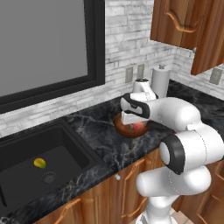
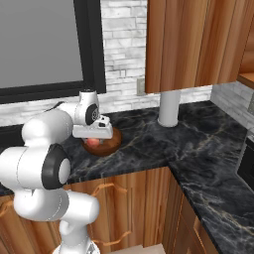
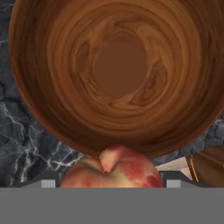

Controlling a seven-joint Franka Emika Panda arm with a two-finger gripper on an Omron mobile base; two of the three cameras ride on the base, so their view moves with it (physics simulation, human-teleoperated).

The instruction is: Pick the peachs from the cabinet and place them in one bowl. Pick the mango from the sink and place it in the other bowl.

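Fingers [image 3: 109, 186] clamped on a peach [image 3: 111, 168], at the bowl's [image 3: 52, 109] 6 o'clock rim. I'd centre over the hollow, then release low.

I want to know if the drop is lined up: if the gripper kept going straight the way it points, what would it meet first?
Shut on a peach, the gripper points down at the wooden bowl. It would likely meet the bowl's bare inside first, though depth is unclear.

Peach [image 3: 111, 168] bottom and fingers cut off below; wooden bowl [image 3: 118, 74] rim cropped.
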